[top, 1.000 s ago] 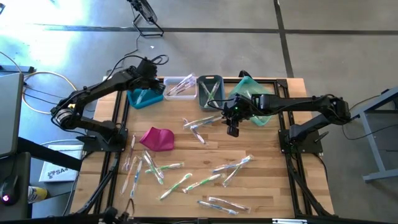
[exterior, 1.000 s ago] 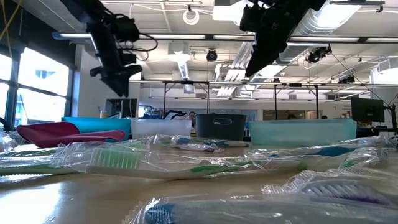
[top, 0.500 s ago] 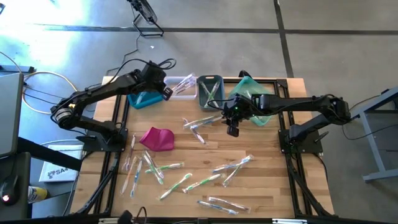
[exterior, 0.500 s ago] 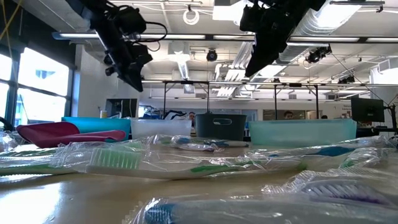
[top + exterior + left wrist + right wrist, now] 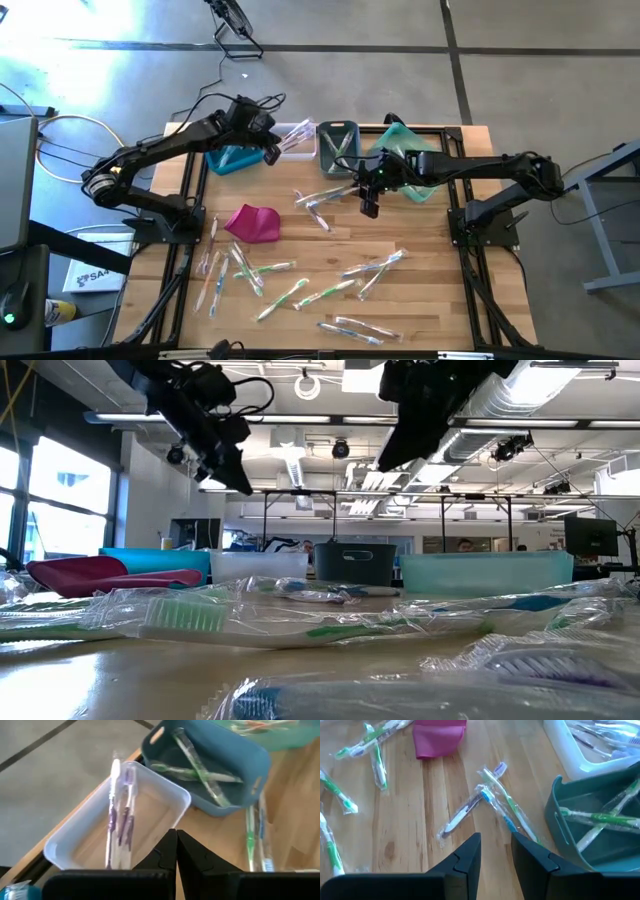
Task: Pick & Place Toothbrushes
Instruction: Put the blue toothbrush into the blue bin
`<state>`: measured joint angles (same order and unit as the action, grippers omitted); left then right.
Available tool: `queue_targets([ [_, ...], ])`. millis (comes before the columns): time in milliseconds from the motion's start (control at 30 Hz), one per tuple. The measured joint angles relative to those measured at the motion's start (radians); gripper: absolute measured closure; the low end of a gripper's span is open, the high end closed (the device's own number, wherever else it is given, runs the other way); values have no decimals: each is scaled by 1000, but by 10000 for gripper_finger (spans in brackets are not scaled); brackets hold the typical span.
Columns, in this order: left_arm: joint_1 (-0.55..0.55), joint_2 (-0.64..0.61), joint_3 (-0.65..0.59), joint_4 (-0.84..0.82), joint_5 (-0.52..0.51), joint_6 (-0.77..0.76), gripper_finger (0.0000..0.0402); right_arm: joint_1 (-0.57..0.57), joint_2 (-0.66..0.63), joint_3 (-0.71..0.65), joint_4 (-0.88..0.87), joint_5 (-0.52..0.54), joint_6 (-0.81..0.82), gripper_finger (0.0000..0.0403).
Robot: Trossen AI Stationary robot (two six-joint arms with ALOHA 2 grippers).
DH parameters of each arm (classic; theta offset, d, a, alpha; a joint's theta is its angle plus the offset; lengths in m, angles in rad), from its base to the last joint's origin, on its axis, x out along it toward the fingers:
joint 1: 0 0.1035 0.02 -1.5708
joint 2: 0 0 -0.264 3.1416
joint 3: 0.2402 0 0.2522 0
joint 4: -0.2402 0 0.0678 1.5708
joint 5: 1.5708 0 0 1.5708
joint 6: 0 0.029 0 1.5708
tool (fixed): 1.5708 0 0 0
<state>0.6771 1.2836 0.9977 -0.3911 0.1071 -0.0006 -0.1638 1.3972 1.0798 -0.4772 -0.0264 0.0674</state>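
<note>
Toothbrushes in clear wrappers lie scattered flat on the wooden table point(image 5: 300, 240); one cluster point(image 5: 322, 200) point(image 5: 492, 802) is in the middle and others point(image 5: 240, 272) lie toward the near edge. My left gripper point(image 5: 272, 153) point(image 5: 176, 837) hangs shut and empty over the near end of the clear bin point(image 5: 145, 815), which holds purple toothbrushes point(image 5: 120, 815). My right gripper point(image 5: 368, 205) point(image 5: 496, 845) hovers open above the table just right of the middle cluster, nothing between its fingers.
Along the far edge stand a blue bin point(image 5: 232, 158), the clear bin point(image 5: 295, 140), a grey bin point(image 5: 338, 147) with green toothbrushes, and a teal bin point(image 5: 400, 150). A magenta pouch point(image 5: 252, 222) lies left of centre.
My left gripper has swung toward the table's right along the far edge, from over the blue bin to the clear bin, and has turned and tipped up as it went. My right gripper has tipped up slightly in place.
</note>
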Motion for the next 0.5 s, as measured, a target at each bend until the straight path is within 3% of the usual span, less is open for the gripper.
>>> queue_targets([
  [133, -50, -29, 0, 3, 13, 46, 396, 0, 0, 0, -4, 3, 11, 303],
  [300, -124, -78, -11, 17, -40, 110, 396, 0, -1, 0, -5, 81, 19, 303],
  [500, -185, -217, -173, 186, -57, 130, 396, 9, -41, 0, -3, 50, 10, 303],
])
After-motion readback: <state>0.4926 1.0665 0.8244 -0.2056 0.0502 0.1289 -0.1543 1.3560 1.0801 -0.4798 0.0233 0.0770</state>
